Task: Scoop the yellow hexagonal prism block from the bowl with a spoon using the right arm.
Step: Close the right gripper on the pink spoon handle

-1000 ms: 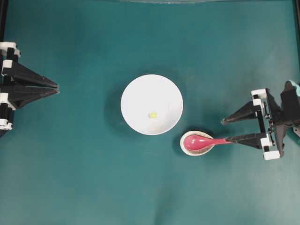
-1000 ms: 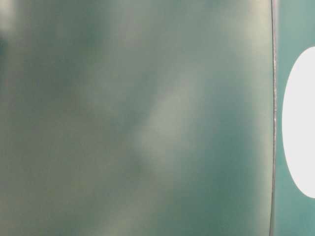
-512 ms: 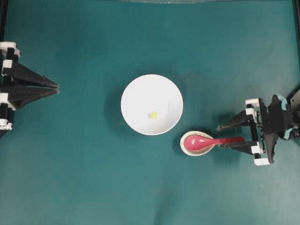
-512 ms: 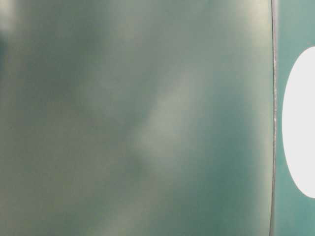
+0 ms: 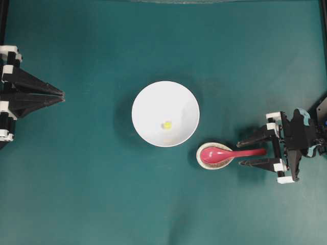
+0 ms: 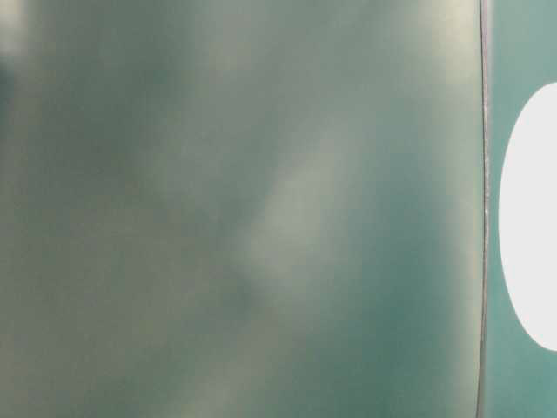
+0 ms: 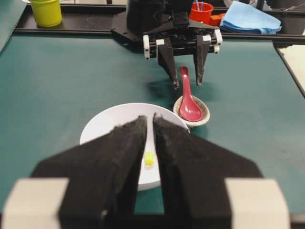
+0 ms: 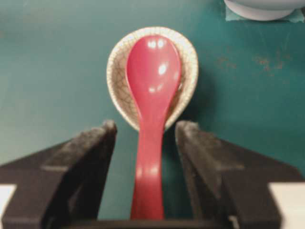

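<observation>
The white bowl (image 5: 165, 99) sits mid-table with the tiny yellow hexagonal prism block (image 5: 167, 124) inside it. The pink-red spoon (image 5: 225, 153) lies with its scoop in a small speckled rest (image 5: 200, 159) and its handle pointing right. My right gripper (image 5: 239, 154) is open, one finger on each side of the handle without touching it; the right wrist view shows a gap on both sides of the spoon (image 8: 152, 71) between the fingers of the gripper (image 8: 147, 128). My left gripper (image 5: 61, 96) is shut at the far left, aimed at the bowl (image 7: 109, 126) and block (image 7: 149, 159).
Beyond the table's far rail in the left wrist view stand a yellow-green cup (image 7: 46, 12), a red cup (image 7: 200, 12) and a blue cloth (image 7: 250, 19). The table-level view is a blur of green with a white shape (image 6: 531, 218) at its right edge.
The right gripper has shifted toward the table's front and slightly left, staying open, so its fingers now straddle the spoon handle. Left arm, bowl, block and spoon have not moved.
</observation>
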Controlling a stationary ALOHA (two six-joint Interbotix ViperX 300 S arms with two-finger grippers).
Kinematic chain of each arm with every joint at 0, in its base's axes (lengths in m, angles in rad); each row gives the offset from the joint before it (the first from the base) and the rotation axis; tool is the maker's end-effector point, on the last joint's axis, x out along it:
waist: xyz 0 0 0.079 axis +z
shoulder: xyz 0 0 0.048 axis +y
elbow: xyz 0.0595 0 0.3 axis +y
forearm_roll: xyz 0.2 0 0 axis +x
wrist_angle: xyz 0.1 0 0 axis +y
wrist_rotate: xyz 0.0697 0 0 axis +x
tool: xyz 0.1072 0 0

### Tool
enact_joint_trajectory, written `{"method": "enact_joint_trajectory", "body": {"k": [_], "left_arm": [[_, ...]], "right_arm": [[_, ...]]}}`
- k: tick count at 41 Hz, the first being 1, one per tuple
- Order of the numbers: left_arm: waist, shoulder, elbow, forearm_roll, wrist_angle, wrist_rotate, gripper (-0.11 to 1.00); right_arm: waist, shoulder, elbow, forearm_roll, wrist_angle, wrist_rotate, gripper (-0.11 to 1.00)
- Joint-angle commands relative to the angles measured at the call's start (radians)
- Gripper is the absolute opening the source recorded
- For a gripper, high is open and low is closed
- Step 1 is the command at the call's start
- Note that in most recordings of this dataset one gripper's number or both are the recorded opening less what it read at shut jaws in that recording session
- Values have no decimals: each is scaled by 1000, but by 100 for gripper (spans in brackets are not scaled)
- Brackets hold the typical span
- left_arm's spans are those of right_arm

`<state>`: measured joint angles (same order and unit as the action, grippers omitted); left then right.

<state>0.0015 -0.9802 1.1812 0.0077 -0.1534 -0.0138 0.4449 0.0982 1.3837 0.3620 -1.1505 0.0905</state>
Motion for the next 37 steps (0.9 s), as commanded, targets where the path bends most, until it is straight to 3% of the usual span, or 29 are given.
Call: {"method": "enact_joint_trajectory", "body": {"k": [1,18,37], "left_arm": [[2,9,-26,2,-12,-2,14],[2,9,-26,2,-12,-2,14],[2,9,-26,2,-11,-2,14]], "right_arm": [[5,-3,-3,3,-6,2,58],[9,21,-11,2,-8,2,56],[9,21,-12,12,5,5,43]]}}
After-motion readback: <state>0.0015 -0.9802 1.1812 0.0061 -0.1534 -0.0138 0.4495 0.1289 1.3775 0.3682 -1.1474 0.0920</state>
